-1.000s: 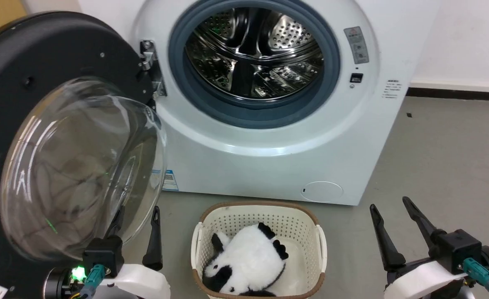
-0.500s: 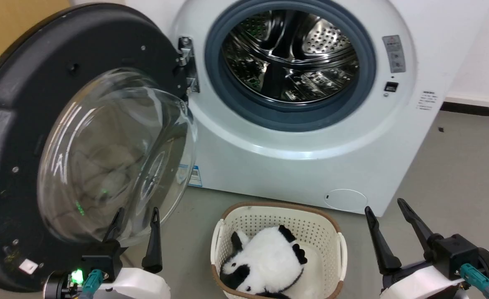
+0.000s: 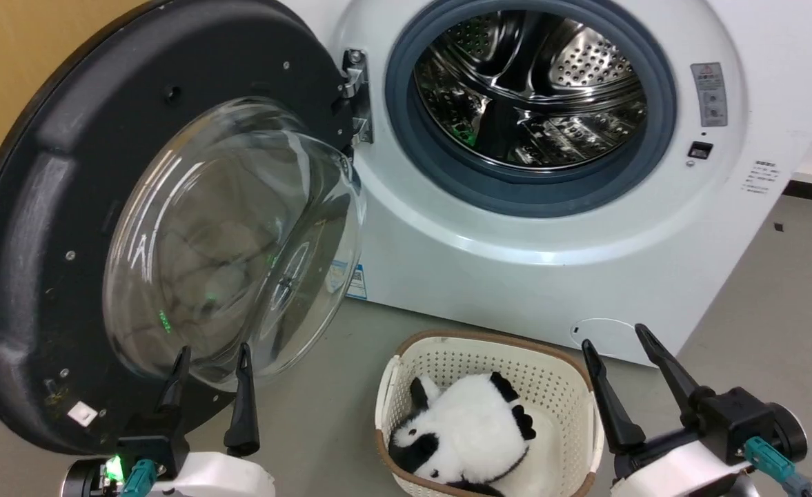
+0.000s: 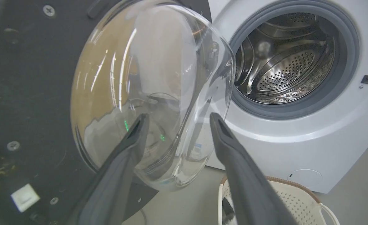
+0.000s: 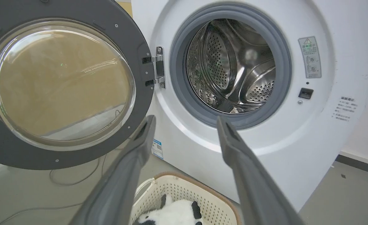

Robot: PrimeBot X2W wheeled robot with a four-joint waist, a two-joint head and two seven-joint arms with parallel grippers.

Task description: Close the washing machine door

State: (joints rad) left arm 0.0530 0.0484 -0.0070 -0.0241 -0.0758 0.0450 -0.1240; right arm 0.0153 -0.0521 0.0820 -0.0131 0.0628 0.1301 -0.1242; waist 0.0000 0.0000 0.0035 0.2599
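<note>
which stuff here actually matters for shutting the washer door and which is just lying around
For the job:
washing machine door, swung wide open
washing machine
left gripper, open, near the door's glass bowl

Just lying about:
cream basket on the floor
panda soft toy inside it

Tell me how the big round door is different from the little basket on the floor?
The washing machine door is black with a clear glass bulge; the basket is cream with tiny holes. The door hangs open on its hinge; the basket sits on the floor. The door looks far bigger. The basket holds a panda toy; the door holds nothing. Both are by the white washing machine.
</note>
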